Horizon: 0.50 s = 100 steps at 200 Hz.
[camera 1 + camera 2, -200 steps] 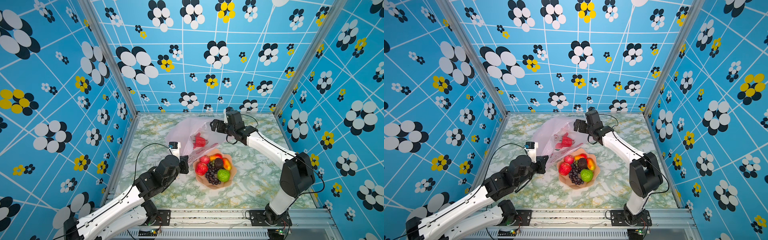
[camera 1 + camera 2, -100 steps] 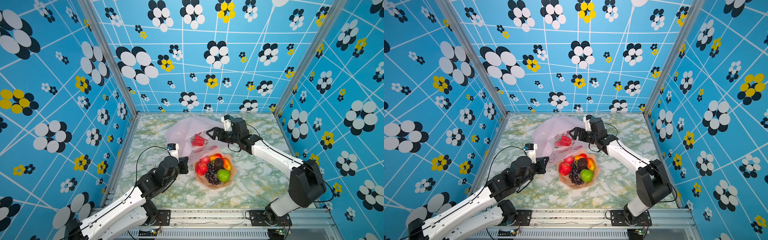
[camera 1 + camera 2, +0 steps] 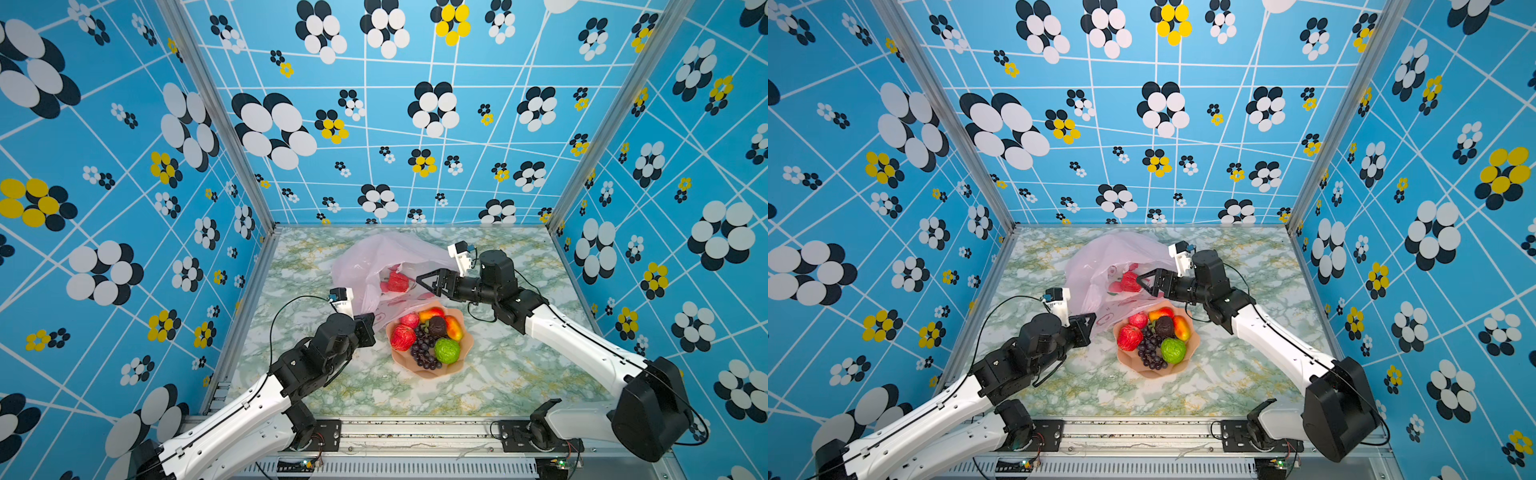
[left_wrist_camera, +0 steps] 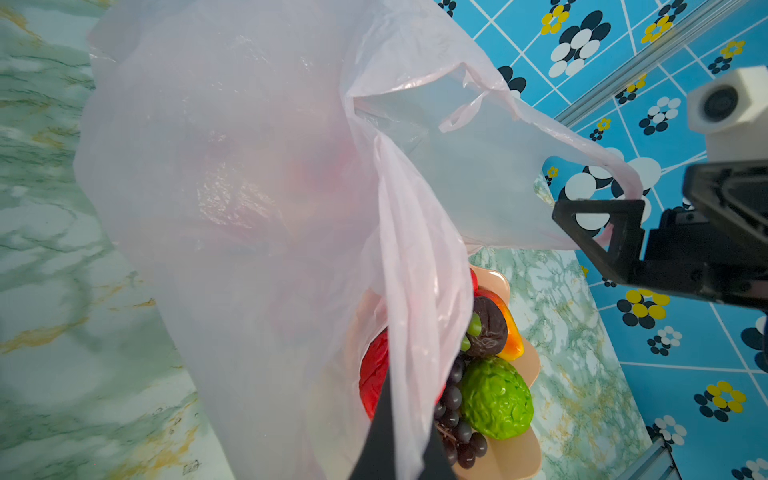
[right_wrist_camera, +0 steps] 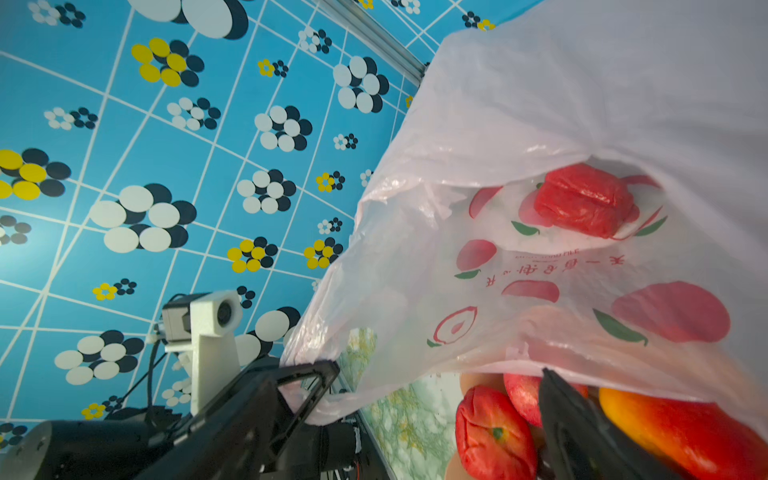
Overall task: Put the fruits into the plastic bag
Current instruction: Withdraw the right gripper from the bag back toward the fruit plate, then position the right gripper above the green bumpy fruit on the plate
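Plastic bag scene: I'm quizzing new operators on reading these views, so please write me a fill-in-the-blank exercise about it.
One ___ fruit lies inside the plastic bag. The left pincer is ___ on the bag's edge. The right pincer, by the bag's mouth, stands ___. The bumpy green fruit and the grape bunch lie in the peach bowl, not in the ___.
Missing words: red; shut; open; bag.

Bumpy red fruit [image 3: 397, 282] inside the plastic bag [image 3: 372, 259], right pincer [image 3: 424, 285] spread wide alongside.
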Available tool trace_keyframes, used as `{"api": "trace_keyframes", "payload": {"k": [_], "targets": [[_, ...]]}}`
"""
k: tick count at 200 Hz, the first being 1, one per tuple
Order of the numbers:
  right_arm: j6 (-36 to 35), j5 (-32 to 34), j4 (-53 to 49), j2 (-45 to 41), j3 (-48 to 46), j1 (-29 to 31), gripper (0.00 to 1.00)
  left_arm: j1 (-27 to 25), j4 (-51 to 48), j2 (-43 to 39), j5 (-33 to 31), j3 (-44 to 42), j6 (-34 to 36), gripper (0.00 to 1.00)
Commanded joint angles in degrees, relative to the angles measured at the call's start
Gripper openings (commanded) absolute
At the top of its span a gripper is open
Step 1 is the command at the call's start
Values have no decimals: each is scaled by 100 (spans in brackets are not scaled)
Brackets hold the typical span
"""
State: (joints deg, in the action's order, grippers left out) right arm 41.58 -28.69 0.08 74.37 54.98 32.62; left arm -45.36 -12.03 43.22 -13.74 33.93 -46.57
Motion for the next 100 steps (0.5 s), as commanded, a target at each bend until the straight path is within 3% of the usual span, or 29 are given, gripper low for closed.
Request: {"api": "trace_keyframes", "payload": {"k": [1,23,53,100], "targets": [[-573,679,-1281,-561,43,499,99,39,6,-64,-78,-97,-180,0],[-904,1669,-2591,-923,112,978,99,41,92,47,37,-69,-245,0],[-1231,2527,-3137,-1771,-335,1512,99,36,217,199,181,-96,-362,0],[-1683,3348,-4387,-2453,-341,1625,99,32,126,384,318,-49,-573,0]]}}
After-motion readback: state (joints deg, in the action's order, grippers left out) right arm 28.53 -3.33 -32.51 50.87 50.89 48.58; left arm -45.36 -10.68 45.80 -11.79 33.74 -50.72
